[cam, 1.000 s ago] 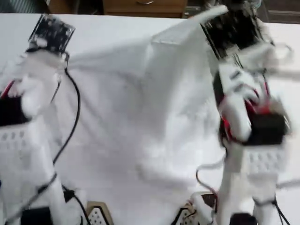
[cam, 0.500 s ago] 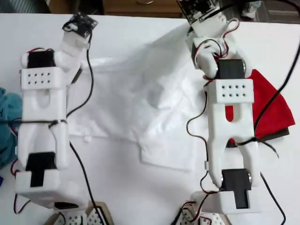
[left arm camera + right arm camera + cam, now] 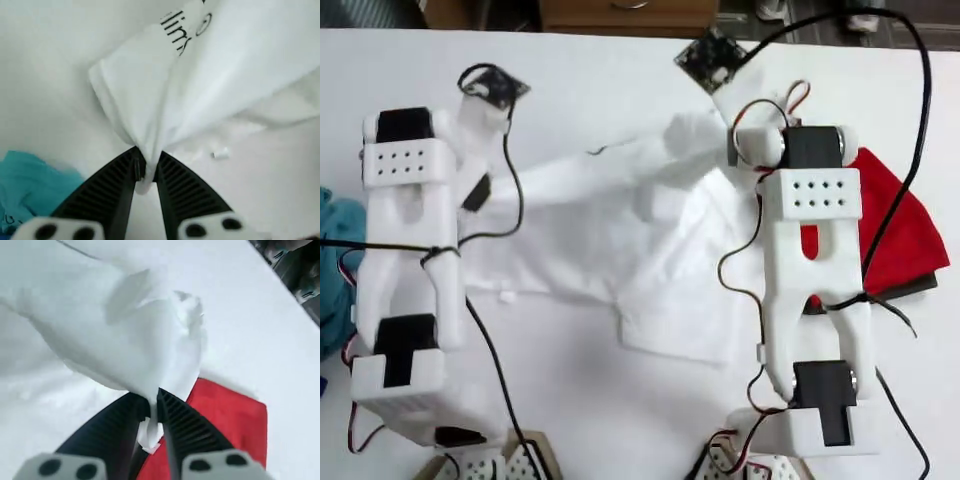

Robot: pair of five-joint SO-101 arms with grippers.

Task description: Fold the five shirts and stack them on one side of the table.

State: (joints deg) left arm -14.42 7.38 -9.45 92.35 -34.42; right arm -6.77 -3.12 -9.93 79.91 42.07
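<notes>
Room to pass over bare table (image 3: 590, 70) along the far edge and at the near middle. Blocked mid-table by the white shirt (image 3: 620, 230), at right by a red shirt (image 3: 895, 225), at far left by teal cloth (image 3: 332, 260).

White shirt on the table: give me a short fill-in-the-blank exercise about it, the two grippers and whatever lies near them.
1. The white shirt is pinched by ____ grippers at once.
2. The left gripper is ____ on a fold of it.
3. The cloth lying by the right gripper is ____ in colour.

Missing words: two; shut; red.
</notes>
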